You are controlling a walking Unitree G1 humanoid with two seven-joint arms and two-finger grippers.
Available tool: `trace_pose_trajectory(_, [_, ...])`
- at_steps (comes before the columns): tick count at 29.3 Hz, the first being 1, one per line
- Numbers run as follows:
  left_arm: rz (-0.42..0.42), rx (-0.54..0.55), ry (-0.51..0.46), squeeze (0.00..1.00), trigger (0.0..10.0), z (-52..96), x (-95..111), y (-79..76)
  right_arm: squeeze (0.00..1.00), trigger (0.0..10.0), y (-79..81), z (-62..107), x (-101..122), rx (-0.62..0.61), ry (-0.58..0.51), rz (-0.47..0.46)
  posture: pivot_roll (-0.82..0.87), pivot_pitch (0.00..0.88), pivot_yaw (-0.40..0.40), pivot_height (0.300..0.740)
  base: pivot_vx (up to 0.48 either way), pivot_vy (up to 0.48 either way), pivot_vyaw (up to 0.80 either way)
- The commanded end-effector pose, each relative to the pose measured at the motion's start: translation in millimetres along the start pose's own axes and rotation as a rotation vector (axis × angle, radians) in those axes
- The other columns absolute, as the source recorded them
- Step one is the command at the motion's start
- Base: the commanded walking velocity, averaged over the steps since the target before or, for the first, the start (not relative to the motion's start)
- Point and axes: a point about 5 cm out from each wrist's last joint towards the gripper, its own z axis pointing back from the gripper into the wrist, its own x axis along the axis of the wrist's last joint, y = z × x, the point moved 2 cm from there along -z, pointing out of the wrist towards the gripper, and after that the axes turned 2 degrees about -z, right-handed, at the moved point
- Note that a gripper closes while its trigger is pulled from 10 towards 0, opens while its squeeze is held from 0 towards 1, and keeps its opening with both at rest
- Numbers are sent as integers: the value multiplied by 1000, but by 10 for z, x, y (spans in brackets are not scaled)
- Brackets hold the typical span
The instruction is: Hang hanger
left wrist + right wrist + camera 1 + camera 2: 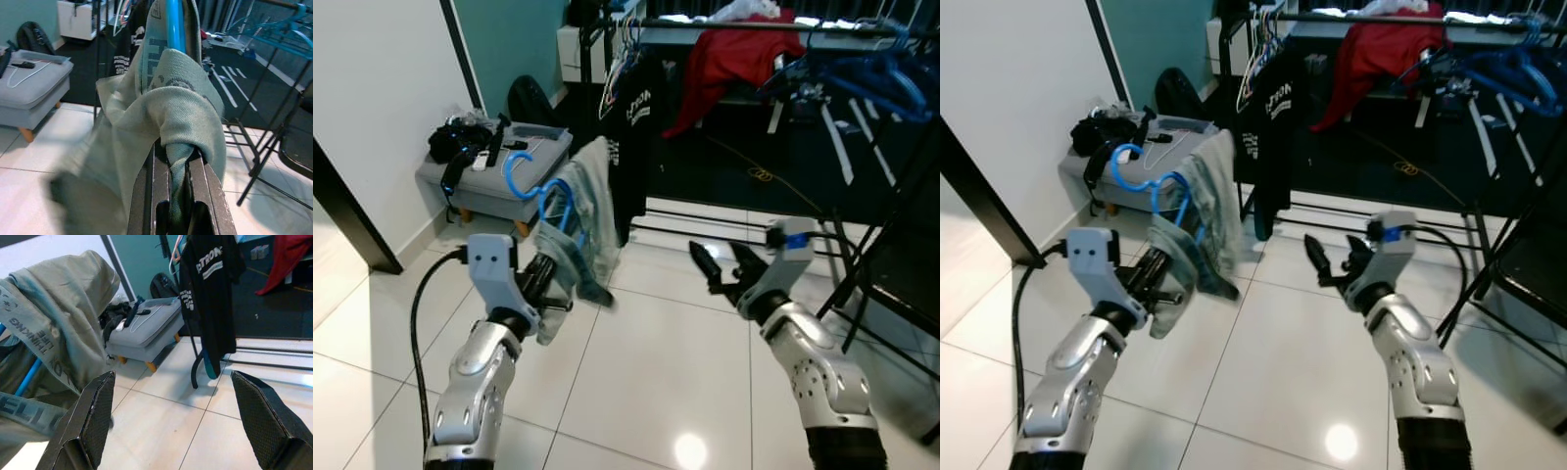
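The robot holds a blue hanger (533, 191) with a green shirt (579, 220).

Left gripper (551, 277) pinches them tight; right gripper (724, 264) is spread wide, holding nothing.

L gripper (551, 277) clamped on grey-green shirt (576, 227) draped over blue hanger (534, 188), held up just in front of grey ottoman (495, 172). R gripper (720, 266), fingers spread, empty, well right of ottoman over white tile floor (646, 362). Clothes rack (754, 23) w/ black tee (639, 127) & red garment (734, 54) behind ottoman, to its right.
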Motion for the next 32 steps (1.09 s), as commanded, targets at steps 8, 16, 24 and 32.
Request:
trace_pose_trajectory(8, [-89,-95,-17,0,10000,-46,37,-147,0,10000,-48,-31,-37,-31,12,-12,-111,71,50,740,449,0,-279])
trace_pose_trajectory(16, [-153,-155,-12,0,10000,-60,33,-247,0,10000,-47,-49,-45,-25,3,-26,-122,55,55,740,445,0,-740])
trace_pose_trajectory(24, [-226,-150,-21,0,10000,-135,106,-290,0,10000,-7,-69,-23,-14,-22,-23,-130,56,60,740,433,0,-265])
trace_pose_trajectory(32, [-264,-162,-37,0,10000,-184,161,-388,0,10000,8,-73,-18,-12,-30,-26,-130,55,66,740,428,0,0])
